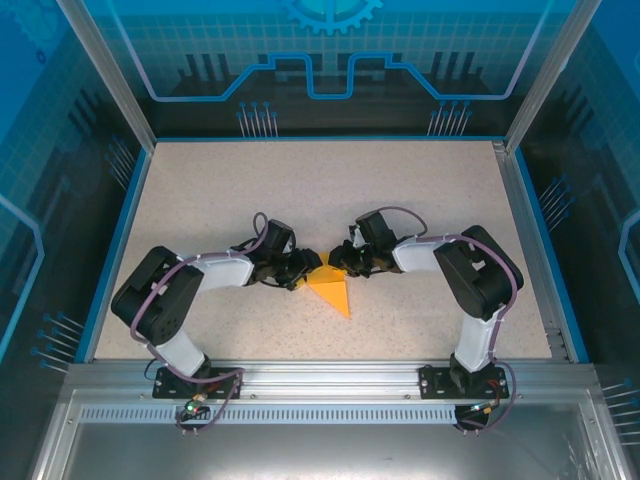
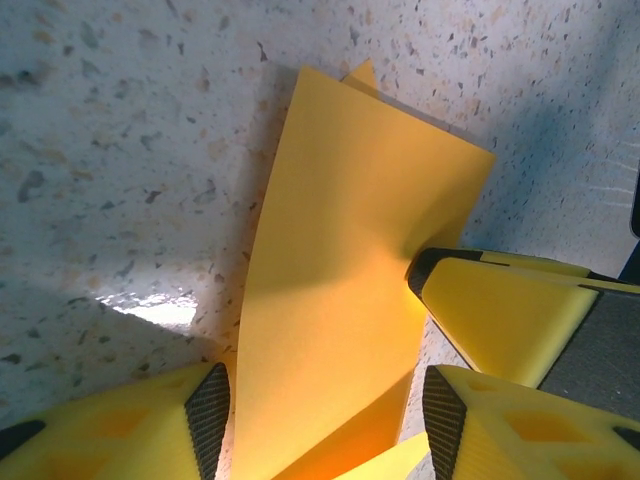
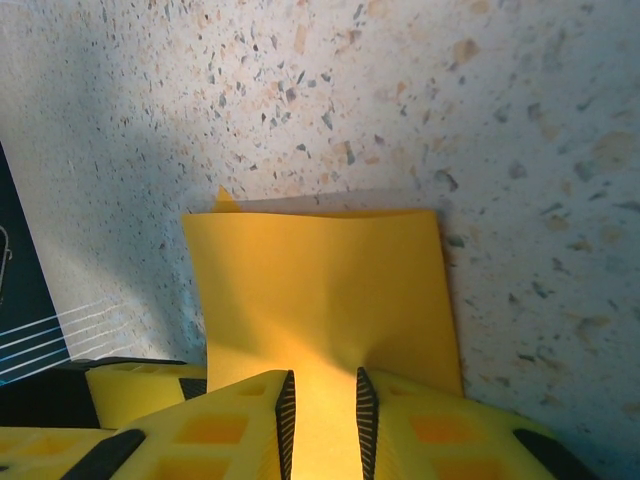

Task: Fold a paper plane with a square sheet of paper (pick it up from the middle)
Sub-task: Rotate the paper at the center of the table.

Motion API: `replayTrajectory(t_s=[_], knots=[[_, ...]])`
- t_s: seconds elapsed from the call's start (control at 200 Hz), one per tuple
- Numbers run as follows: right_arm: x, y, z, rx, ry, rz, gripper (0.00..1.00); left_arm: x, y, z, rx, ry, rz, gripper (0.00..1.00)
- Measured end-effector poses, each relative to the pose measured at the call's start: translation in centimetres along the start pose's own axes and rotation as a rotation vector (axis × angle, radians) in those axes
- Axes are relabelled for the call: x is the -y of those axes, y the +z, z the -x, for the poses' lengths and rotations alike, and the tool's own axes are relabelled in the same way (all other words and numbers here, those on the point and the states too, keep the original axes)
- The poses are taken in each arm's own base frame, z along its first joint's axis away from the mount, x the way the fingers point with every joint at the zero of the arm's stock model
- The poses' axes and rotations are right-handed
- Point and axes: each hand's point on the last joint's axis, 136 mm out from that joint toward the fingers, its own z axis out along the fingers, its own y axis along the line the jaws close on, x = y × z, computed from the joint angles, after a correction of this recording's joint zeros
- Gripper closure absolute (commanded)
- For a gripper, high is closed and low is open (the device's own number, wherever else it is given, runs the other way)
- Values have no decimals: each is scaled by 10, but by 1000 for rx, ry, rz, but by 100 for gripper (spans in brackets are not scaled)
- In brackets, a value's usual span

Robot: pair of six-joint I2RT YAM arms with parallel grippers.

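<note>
The square sheet of paper (image 1: pixel 332 292) is orange-yellow and folded into a small angular shape with a point toward the near edge, lying mid-table. Both grippers meet over its far end. My right gripper (image 1: pixel 343 262) is part open over it: in the right wrist view the paper (image 3: pixel 320 290) lies beneath the parted jaws of that gripper (image 3: pixel 321 400). My left gripper (image 1: pixel 303 274) stands open. In the left wrist view a raised flap of paper (image 2: pixel 340 300) rises between the wide-apart jaws of this gripper (image 2: pixel 325 405). A right finger (image 2: pixel 500 310) presses the flap's edge.
The speckled table (image 1: pixel 400 200) has blue raised edges and transparent walls on three sides. An aluminium rail (image 1: pixel 330 380) with both arm bases runs along the near edge. The two arms bend inward, elbows out to the sides.
</note>
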Motion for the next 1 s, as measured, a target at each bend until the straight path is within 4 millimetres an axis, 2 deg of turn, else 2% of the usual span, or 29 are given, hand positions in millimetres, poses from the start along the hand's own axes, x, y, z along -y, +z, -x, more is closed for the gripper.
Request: replayTrajectory(t_s=[0.2,0.39,0.73,1.0], knots=[[0,0,0,-12,3,13,73,7,2,2,-3,-19,-36,48],[-1,-1,-1,-31,-6,32,71,16,2,6,-1,-30,-80,59],[-4,-1,-1,-57,-41,28,69,19,2,9,4,-28,-94,59],[-5,-4,0,-64,-75,12,61,12,6,12,-2,-45,-80,81]])
